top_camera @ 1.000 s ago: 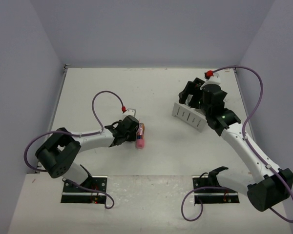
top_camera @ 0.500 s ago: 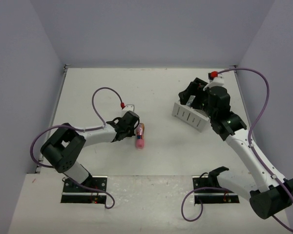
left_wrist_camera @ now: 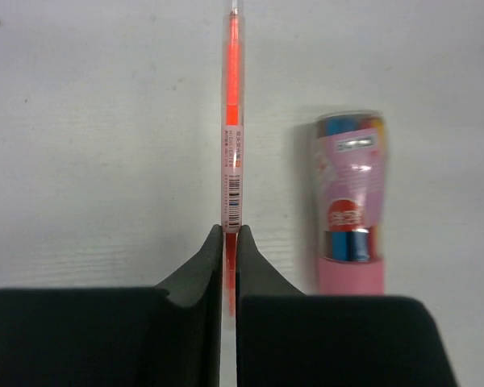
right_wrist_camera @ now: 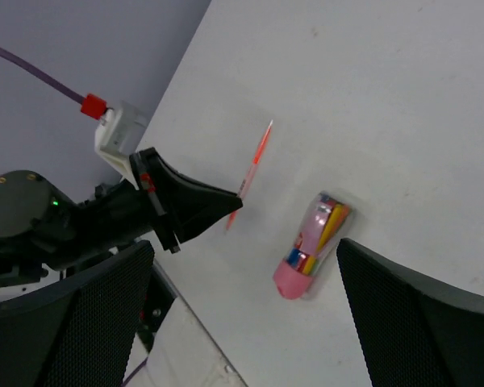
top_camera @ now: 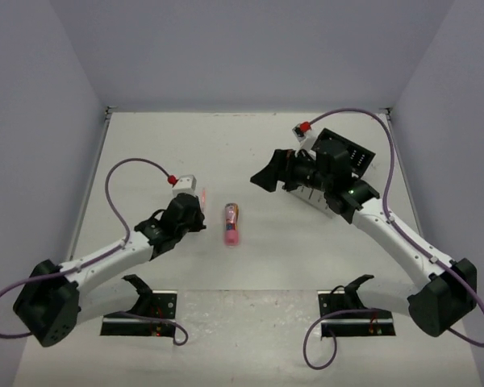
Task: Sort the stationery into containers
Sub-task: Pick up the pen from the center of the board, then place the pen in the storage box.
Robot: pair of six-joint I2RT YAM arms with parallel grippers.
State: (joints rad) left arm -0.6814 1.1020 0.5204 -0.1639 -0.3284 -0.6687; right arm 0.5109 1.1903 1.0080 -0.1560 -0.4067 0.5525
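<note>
Top, left-wrist and right-wrist views. The left gripper was clamped on the near end of a thin orange pen, which projected straight ahead from the fingertips; whether its far tip touched the table could not be told. A pink cylinder, its clear upper part showing coloured pieces inside, lay on its side on the table just beside the pen, roughly parallel to it and not touching it. The right gripper was held above the table, its mesh-faced fingers spread wide apart, facing the left gripper and the cylinder. The white slatted organizer stood toward the right rear of the table, mostly hidden behind the right arm
</note>
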